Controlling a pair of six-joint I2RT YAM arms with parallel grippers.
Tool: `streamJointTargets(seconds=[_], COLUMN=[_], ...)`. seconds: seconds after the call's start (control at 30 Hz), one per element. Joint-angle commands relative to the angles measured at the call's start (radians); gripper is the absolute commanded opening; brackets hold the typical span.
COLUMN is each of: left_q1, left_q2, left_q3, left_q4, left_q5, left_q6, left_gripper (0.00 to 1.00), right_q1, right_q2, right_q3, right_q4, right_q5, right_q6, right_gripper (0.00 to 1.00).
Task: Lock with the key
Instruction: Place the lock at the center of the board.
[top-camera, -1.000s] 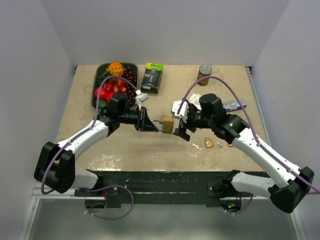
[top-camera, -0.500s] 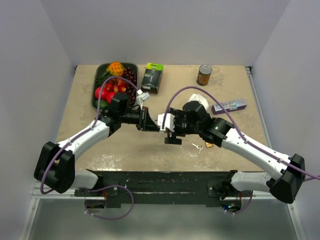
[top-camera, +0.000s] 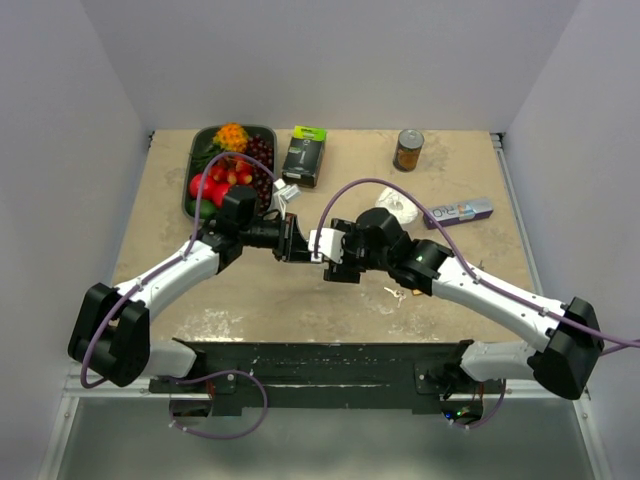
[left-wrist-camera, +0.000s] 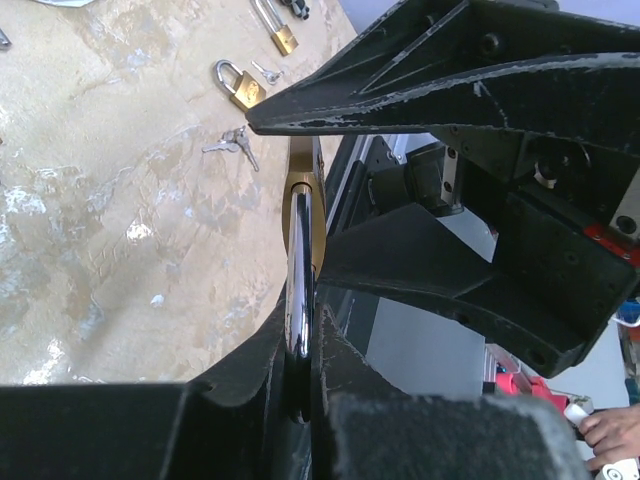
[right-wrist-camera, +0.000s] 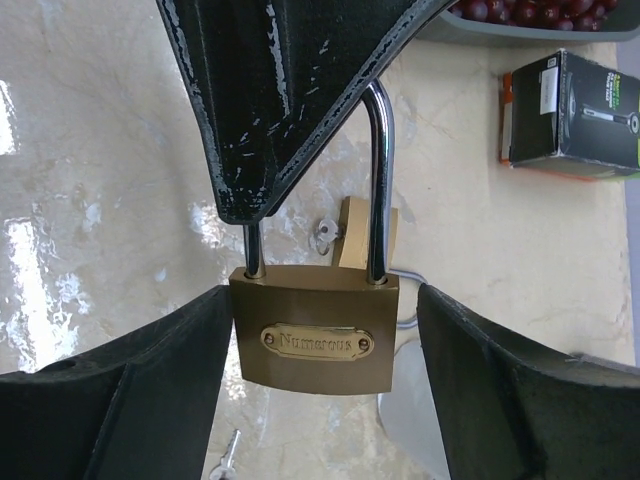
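Observation:
A brass padlock (right-wrist-camera: 315, 340) hangs body down by its chrome shackle (right-wrist-camera: 378, 180). My left gripper (left-wrist-camera: 300, 345) is shut on the shackle (left-wrist-camera: 298, 270). My right gripper (right-wrist-camera: 322, 305) straddles the lock's body, open. Its left finger (right-wrist-camera: 130, 400) lies against the body's side, and its right finger (right-wrist-camera: 520, 390) stands a small gap away. From above, the two grippers (top-camera: 297, 240) (top-camera: 335, 258) meet at mid-table and hide the lock. A small brass padlock with a key in it lies on the table beneath. More keys (left-wrist-camera: 232, 145) lie beside another small padlock (left-wrist-camera: 240, 85).
A tray of fruit (top-camera: 196, 165), a black box (top-camera: 305, 155) and a can (top-camera: 408, 150) stand along the far edge. A white crumpled thing (top-camera: 398, 207) and a purple box (top-camera: 460, 211) lie at the right. A third small padlock (left-wrist-camera: 275, 30) lies beyond the second.
My right arm has swung left to the hanging padlock and its jaws now flank the lock's body, narrower than before. The left arm holds still.

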Motion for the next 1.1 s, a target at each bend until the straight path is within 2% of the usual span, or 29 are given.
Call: streamJointTargets(seconds=[0.0,0.13,0.23,0.27,0.3,0.33,0.37,0.4,0.47,0.5,0.57,0.6,0.63,0.67,0.7,0.83,0.9,1.07], left_q1=[-0.011,-0.019,-0.022,-0.021,-0.021,-0.022,-0.021,-0.021,-0.007,0.001,0.036,0.05,0.079,0.093,0.107,0.165,0.173,0.177], left_q2=[-0.034,-0.034,-0.039,-0.042,-0.045,-0.048,-0.06,-0.068,-0.106,-0.126,-0.186,-0.206,-0.224,-0.253,-0.263,-0.272,-0.266,-0.279], left_q3=[0.051,0.045,0.045,0.044,0.044,0.039,0.038,0.035,0.018,-0.013,-0.042,-0.068,-0.077,-0.085,-0.09,-0.097,-0.103,-0.123], left_q4=[0.086,0.092,0.096,0.096,0.096,0.096,0.095,0.084,0.081,0.096,0.136,0.147,0.155,0.159,0.152,0.118,0.103,0.095], left_q5=[0.038,0.036,0.036,0.038,0.036,0.035,0.029,0.001,-0.031,-0.065,-0.109,-0.159,-0.186,-0.21,-0.256,-0.307,-0.313,-0.324], left_q6=[-0.04,-0.049,-0.05,-0.05,-0.05,-0.047,-0.041,-0.033,-0.023,-0.033,-0.062,-0.069,-0.072,-0.069,-0.061,-0.044,-0.047,-0.056], left_gripper=[0.0,0.0,0.0,0.01,0.07,0.17,0.22,0.32,0.47,0.69,0.8,0.92,0.98,0.99,0.99,0.99,0.99,0.99], right_q1=[0.01,0.016,0.019,0.019,0.019,0.019,0.019,0.019,0.017,0.019,0.019,0.019,0.017,0.017,0.017,0.001,-0.015,-0.058], right_q2=[-0.007,-0.001,0.006,0.003,0.0,-0.005,-0.013,-0.014,-0.02,-0.023,-0.037,-0.053,-0.062,-0.069,-0.08,-0.083,-0.074,-0.045], right_q3=[-0.019,-0.019,-0.011,-0.009,-0.003,-0.002,0.003,0.013,0.029,0.036,0.035,0.03,0.027,0.026,0.024,0.003,-0.031,-0.109], right_q4=[0.084,0.108,0.104,0.095,0.089,0.084,0.067,0.058,-0.024,-0.054,-0.118,-0.134,-0.148,-0.178,-0.195,-0.277,-0.297,-0.295], right_q5=[0.058,0.062,0.073,0.076,0.082,0.098,0.111,0.113,0.13,0.13,0.13,0.148,0.167,0.2,0.211,0.255,0.362,0.354], right_q6=[0.008,0.021,0.03,0.036,0.059,0.08,0.111,0.195,0.284,0.374,0.467,0.566,0.623,0.672,0.793,1.039,1.16,1.323], right_gripper=[0.75,0.64,0.39,0.18,0.1,0.02,0.0,0.0,0.0,0.0,0.0,0.0,0.0,0.0,0.0,0.0,0.0,0.0])
